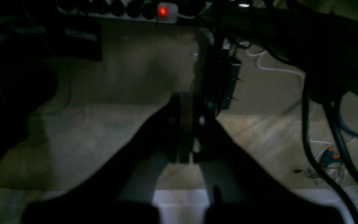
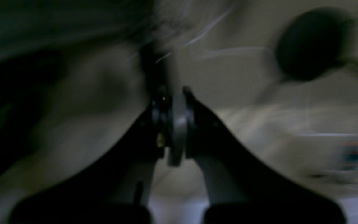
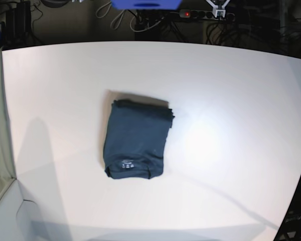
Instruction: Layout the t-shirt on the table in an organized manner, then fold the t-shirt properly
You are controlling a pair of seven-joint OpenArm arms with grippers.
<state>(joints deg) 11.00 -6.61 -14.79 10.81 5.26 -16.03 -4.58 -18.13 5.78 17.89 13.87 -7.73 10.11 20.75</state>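
Note:
The dark navy t-shirt [image 3: 137, 138] lies folded into a compact rectangle near the middle of the white table [image 3: 231, 100], its small white neck label [image 3: 126, 163] facing the near edge. Only the tips of my grippers show at the top edge of the base view. In the left wrist view my left gripper [image 1: 186, 102] is shut with nothing between its fingers, and only the dim floor lies beyond it. The right wrist view is blurred; my right gripper [image 2: 174, 102] is shut and empty there too. Neither wrist view shows the shirt.
A power strip [image 1: 163, 11] with a lit red switch lies on the floor beyond the table's far edge [image 3: 186, 14]. Dark cables [image 1: 322, 140] hang at the right of the left wrist view. A blurred dark round object [image 2: 312, 43] sits at the upper right of the right wrist view.

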